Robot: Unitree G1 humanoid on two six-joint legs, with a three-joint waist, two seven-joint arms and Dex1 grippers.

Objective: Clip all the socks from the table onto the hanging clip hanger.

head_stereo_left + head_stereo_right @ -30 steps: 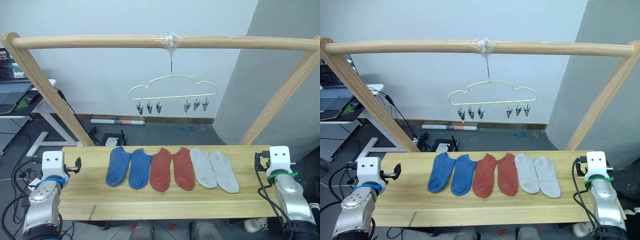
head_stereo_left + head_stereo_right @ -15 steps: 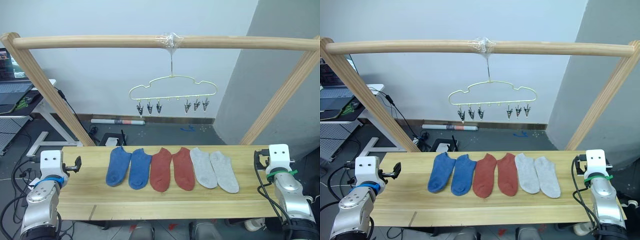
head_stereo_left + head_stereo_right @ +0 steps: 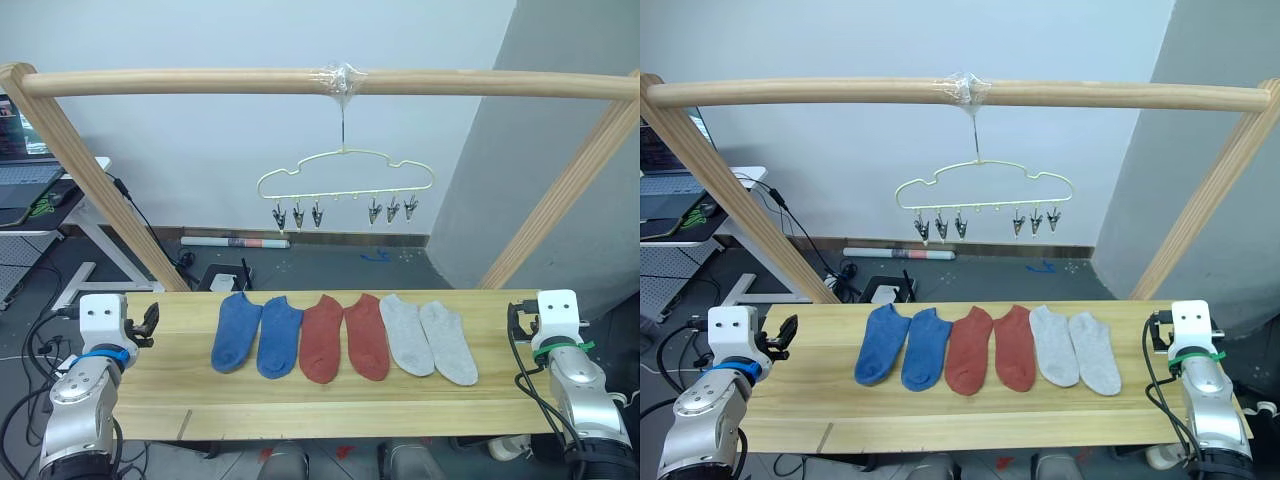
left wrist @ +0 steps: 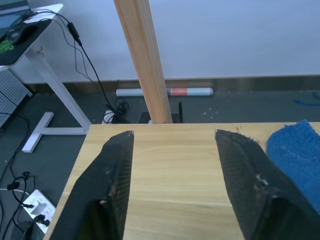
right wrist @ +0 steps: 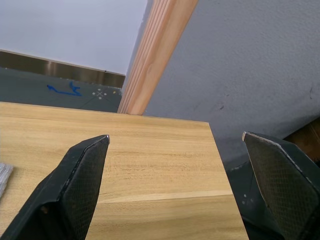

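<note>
The left gripper point(image 4: 172, 165) has drawn a little outward along the table's point(image 3: 300, 405) left end since a second ago, and now its wrist points more along the far edge. The right gripper point(image 5: 175, 165) has hardly moved at the right end. The left stands part open, the right wide open, and both hold nothing, so no sock is taken yet and the task is judged to be at its very beginning.

The six socks lie flat in a row near the far edge, at the middle of the table: two blue socks point(image 3: 255, 332), two rust-red socks point(image 3: 345, 336) and two light grey socks point(image 3: 430, 340), each pair touching. They are soft knitted fabric, short, with rounded toes.

The clip hanger point(image 3: 345, 175) hangs above from the round wooden pole point(image 3: 200, 82). It is a thin pale-yellow wire with six small dark clips, all empty. The table is made of smooth pale planks.
</note>
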